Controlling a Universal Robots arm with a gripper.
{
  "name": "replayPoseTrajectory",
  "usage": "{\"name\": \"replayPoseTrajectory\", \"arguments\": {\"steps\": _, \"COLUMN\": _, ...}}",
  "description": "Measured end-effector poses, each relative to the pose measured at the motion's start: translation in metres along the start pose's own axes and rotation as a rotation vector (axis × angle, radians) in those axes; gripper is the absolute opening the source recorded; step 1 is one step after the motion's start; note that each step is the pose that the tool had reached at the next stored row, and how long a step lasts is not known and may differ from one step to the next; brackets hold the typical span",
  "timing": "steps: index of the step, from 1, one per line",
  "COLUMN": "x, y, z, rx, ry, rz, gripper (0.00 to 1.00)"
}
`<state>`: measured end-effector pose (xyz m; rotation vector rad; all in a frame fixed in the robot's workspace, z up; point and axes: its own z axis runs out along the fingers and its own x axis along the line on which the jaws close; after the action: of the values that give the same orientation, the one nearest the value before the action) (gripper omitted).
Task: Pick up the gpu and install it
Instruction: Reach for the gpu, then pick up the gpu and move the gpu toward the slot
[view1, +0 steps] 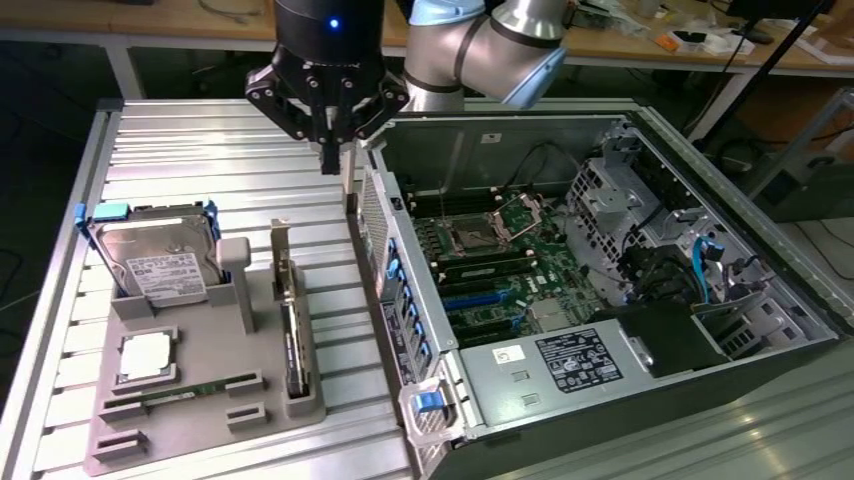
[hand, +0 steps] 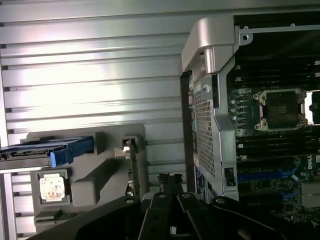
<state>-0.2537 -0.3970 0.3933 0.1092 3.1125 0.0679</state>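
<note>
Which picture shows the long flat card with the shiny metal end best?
The exterior view: the slim dark card with silver bracket stands on edge in the grey plastic holder, its length visible. The wrist view shows it edge-on, as a thin strip.

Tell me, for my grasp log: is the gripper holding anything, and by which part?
Nothing is held. The gripper hangs bare above the table; the graphics card stands in its grey holder.

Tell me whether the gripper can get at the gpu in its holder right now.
Probably yes: the gpu stands on edge in the gray holder, top edge uncovered, and the gripper hangs above the table with nothing between them.
</note>
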Motion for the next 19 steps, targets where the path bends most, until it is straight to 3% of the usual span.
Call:
{"name": "replayPoseTrajectory", "arguments": {"steps": 6, "x": 0.013, "y": -0.001, "z": -0.0004, "rx": 0.0, "ry": 0.0001, "rz": 0.0, "gripper": 0.11}}
{"name": "replayPoseTrajectory", "arguments": {"steps": 19, "x": 0.014, "y": -0.0011, "z": -0.0004, "rx": 0.0, "ry": 0.0001, "rz": 0.0, "gripper": 0.11}}
